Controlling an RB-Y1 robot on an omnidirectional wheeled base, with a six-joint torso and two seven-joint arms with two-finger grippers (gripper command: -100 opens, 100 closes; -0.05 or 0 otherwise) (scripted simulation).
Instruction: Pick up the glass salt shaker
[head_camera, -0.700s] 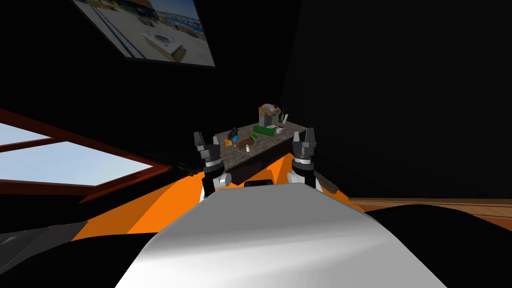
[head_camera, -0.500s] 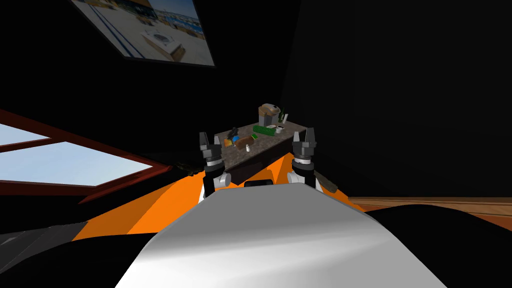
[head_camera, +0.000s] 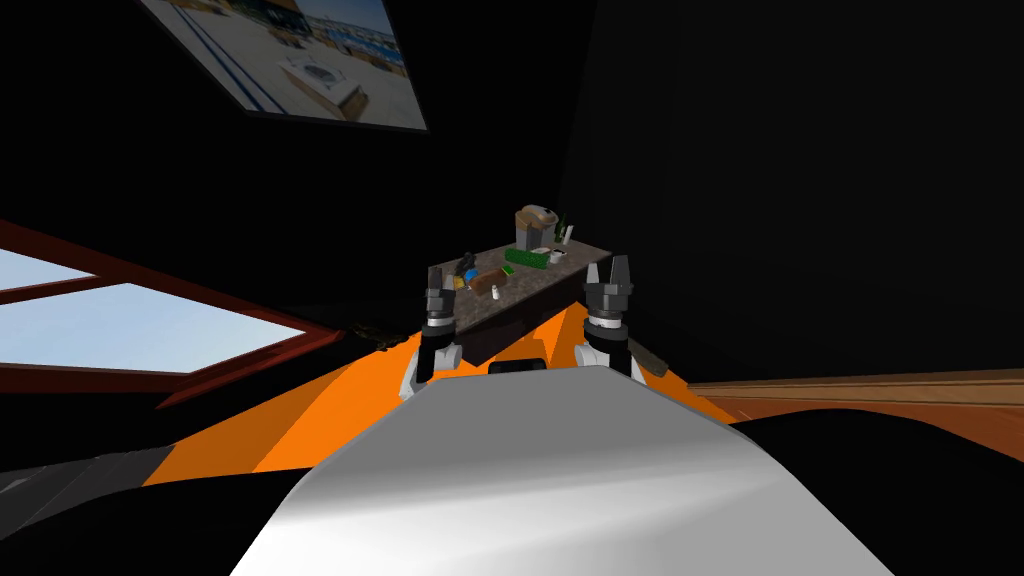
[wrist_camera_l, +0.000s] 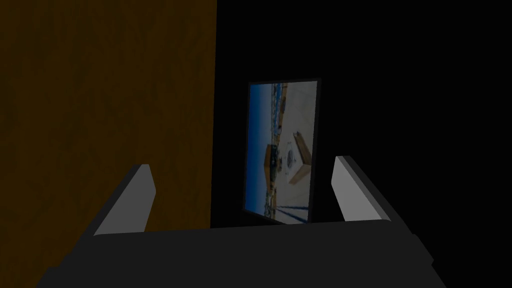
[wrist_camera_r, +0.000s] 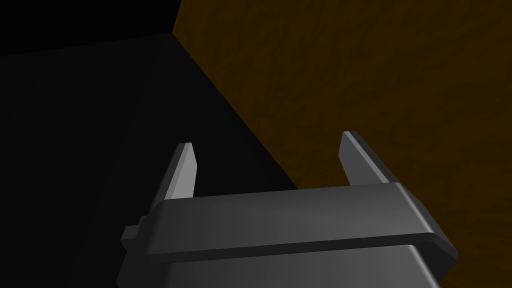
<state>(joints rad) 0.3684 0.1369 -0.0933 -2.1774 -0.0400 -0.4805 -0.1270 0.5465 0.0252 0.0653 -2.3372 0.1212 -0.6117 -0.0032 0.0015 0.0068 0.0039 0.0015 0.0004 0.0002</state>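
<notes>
Holding left gripper (head_camera: 437, 291) and right gripper (head_camera: 608, 278) wide open, gripping nothing; probably worth squaring the left on that tiny white salt shaker (head_camera: 495, 293), approaching level.

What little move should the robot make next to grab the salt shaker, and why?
Probably tilt the left gripper forward and down toward the salt shaker. Its fingers are open but point upward, away from the table, while the shaker stands near the table's front edge, close to that gripper.
</notes>
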